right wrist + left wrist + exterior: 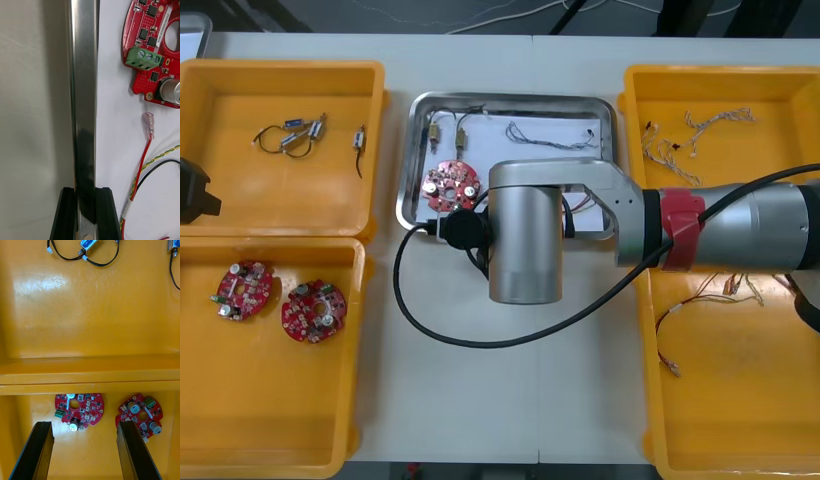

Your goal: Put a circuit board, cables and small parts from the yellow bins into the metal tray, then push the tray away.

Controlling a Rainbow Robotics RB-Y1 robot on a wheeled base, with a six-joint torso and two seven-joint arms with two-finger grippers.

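Note:
The metal tray (520, 160), white inside, lies between the yellow bins. It holds a round red circuit board (452, 185), small metal parts (446, 125) and cables (555, 135). My right arm reaches across the table to the tray's near rim. In the right wrist view my right gripper (85, 192) is shut on that rim (84, 93), one finger on each side. Just inside the rim lie the circuit board (150, 45) and a red and yellow cable (142, 161). My left gripper (84, 427) hangs open over the left bins, holding nothing.
The far left bin (220, 190) holds small metal parts (295, 135). The near left bin (270, 400) holds two circuit boards (244, 290) (312, 310). The right bins (740, 400) hold loose cables (690, 140). The right arm's black cable (480, 340) loops over the table.

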